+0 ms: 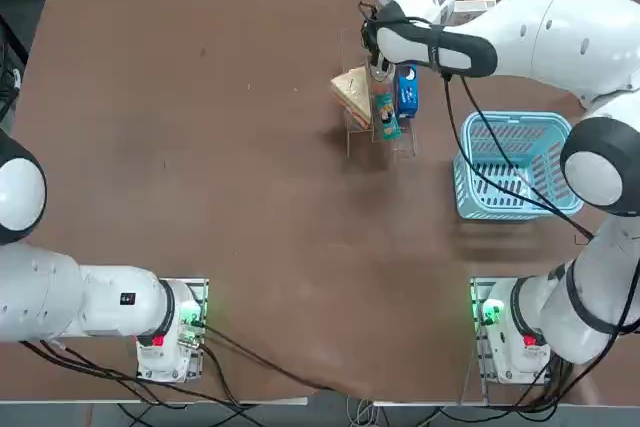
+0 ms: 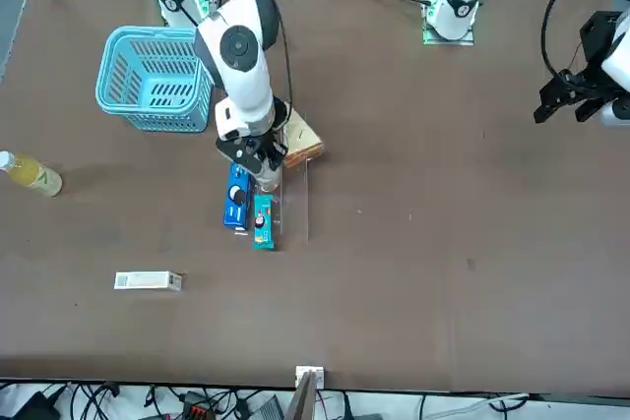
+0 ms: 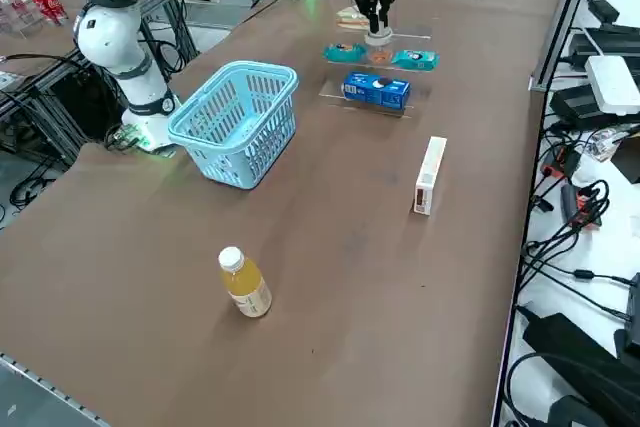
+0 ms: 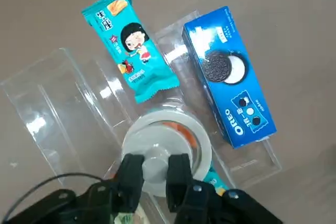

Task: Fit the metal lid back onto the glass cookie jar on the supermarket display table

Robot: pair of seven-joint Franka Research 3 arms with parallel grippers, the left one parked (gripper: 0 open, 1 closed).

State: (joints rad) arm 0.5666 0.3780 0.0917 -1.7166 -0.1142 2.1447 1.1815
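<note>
In the right wrist view my right gripper [image 4: 155, 174] is shut on the metal lid [image 4: 155, 165], a small silvery-grey disc pinched between the two black fingers. The lid sits directly over the mouth of the glass cookie jar [image 4: 197, 137], a clear round jar with a pale ring rim and something orange inside. Whether the lid touches the rim I cannot tell. The jar [image 2: 269, 184] stands upright on a clear stand on the supermarket display table [image 2: 443, 243], right under the gripper [image 2: 263, 166]. From the right side the gripper [image 3: 378, 25] hangs straight over the jar [image 3: 380, 42].
A teal snack packet [image 4: 131, 43], a blue cookie box [image 4: 228, 74] and a wrapped sandwich [image 1: 352, 93] lie on the clear stand by the jar. A blue basket [image 1: 515, 165] stands nearby, with a white snack box [image 3: 430, 175] and a bottle of yellow liquid [image 3: 244, 285] farther off.
</note>
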